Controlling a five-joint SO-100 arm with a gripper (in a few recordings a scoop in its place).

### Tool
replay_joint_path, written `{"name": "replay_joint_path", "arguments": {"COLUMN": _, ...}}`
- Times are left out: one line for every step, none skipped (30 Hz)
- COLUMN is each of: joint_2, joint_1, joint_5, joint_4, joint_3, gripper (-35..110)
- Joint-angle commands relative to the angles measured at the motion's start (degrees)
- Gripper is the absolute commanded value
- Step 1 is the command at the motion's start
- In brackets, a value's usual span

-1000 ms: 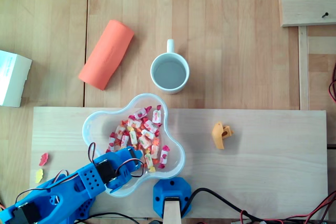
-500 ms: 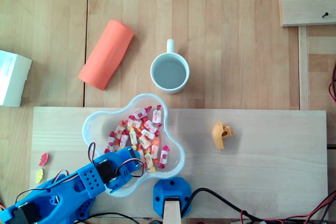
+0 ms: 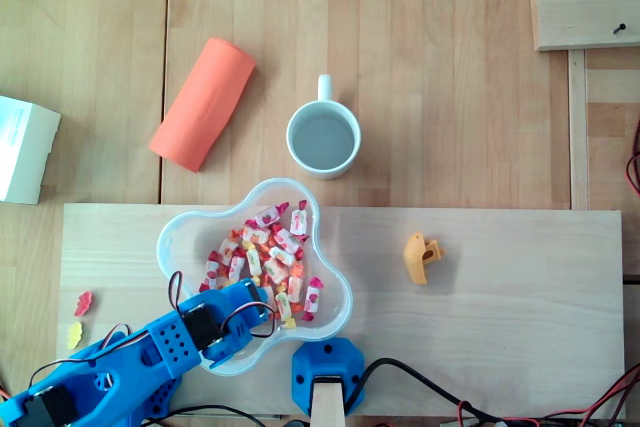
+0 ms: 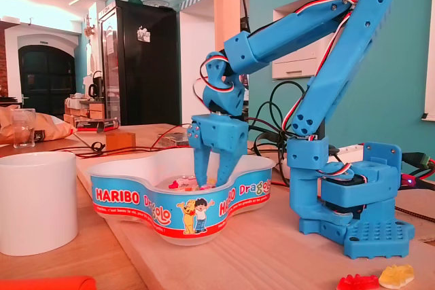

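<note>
Sweets (image 3: 268,259) are lying in the lobed bowl (image 4: 136,202) on the counter (image 3: 500,287). We are finding the pincer (image 4: 213,181) standing part open, tips dipping among them, most likely gripping one. We are advising a steady hold on that wrapper.

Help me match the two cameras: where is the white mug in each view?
Overhead view: white mug upper centre, just above the Haribo candy bowl, handle pointing up.
Fixed view: white mug at the lower left edge, left of that bowl.
Shared landmark: the Haribo candy bowl.
</note>
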Motion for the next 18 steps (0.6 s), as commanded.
{"name": "replay_joint_path", "arguments": {"joint_2": 2.46, "joint_1": 0.62, "joint_5": 0.88, "joint_4": 0.88, "joint_3": -4.48, "gripper": 4}}
{"name": "replay_joint_path", "arguments": {"joint_2": 2.46, "joint_1": 0.62, "joint_5": 0.88, "joint_4": 0.88, "joint_3": -5.62, "gripper": 4}}
{"name": "replay_joint_path", "arguments": {"joint_2": 2.37, "joint_1": 0.62, "joint_5": 0.88, "joint_4": 0.88, "joint_3": -6.86, "gripper": 4}}
{"name": "replay_joint_path", "arguments": {"joint_2": 2.37, "joint_1": 0.53, "joint_5": 0.88, "joint_4": 0.88, "joint_3": -7.91, "gripper": 4}}
{"name": "replay_joint_path", "arguments": {"joint_2": 2.37, "joint_1": 0.53, "joint_5": 0.88, "joint_4": 0.97, "joint_3": -8.96, "gripper": 4}}
{"name": "replay_joint_path", "arguments": {"joint_2": 2.37, "joint_1": 0.53, "joint_5": 0.97, "joint_4": 0.97, "joint_3": -10.02, "gripper": 4}}
{"name": "replay_joint_path", "arguments": {"joint_2": 2.37, "joint_1": 0.53, "joint_5": 0.97, "joint_4": 0.97, "joint_3": -11.07, "gripper": 4}}
{"name": "replay_joint_path", "arguments": {"joint_2": 2.37, "joint_1": 0.53, "joint_5": 1.41, "joint_4": 0.97, "joint_3": -12.13, "gripper": 4}}
{"name": "replay_joint_path", "arguments": {"joint_2": 2.37, "joint_1": 0.44, "joint_5": 2.20, "joint_4": 0.97, "joint_3": -13.27, "gripper": 4}}
{"name": "replay_joint_path", "arguments": {"joint_2": 2.37, "joint_1": 0.35, "joint_5": 3.16, "joint_4": 1.05, "joint_3": -14.33, "gripper": 4}}
{"name": "replay_joint_path", "arguments": {"joint_2": 2.37, "joint_1": 0.00, "joint_5": 4.13, "joint_4": 1.32, "joint_3": -15.38, "gripper": 4}}
{"name": "replay_joint_path", "arguments": {"joint_2": 2.37, "joint_1": -0.88, "joint_5": 4.75, "joint_4": 1.85, "joint_3": -16.61, "gripper": 4}}
{"name": "replay_joint_path", "arguments": {"joint_2": 2.37, "joint_1": -2.11, "joint_5": 5.19, "joint_4": 2.37, "joint_3": -18.02, "gripper": 4}}
{"name": "replay_joint_path", "arguments": {"joint_2": 2.37, "joint_1": -3.34, "joint_5": 5.71, "joint_4": 2.99, "joint_3": -19.42, "gripper": 4}}
{"name": "replay_joint_path", "arguments": {"joint_2": 2.37, "joint_1": -4.66, "joint_5": 6.24, "joint_4": 3.52, "joint_3": -21.01, "gripper": 4}}
{"name": "replay_joint_path", "arguments": {"joint_2": 2.37, "joint_1": -5.89, "joint_5": 6.68, "joint_4": 4.04, "joint_3": -22.68, "gripper": 4}}
{"name": "replay_joint_path", "arguments": {"joint_2": 2.37, "joint_1": -7.12, "joint_5": 7.12, "joint_4": 4.57, "joint_3": -24.26, "gripper": 4}}
{"name": "replay_joint_path", "arguments": {"joint_2": 2.29, "joint_1": -8.17, "joint_5": 7.29, "joint_4": 4.92, "joint_3": -25.84, "gripper": 4}}
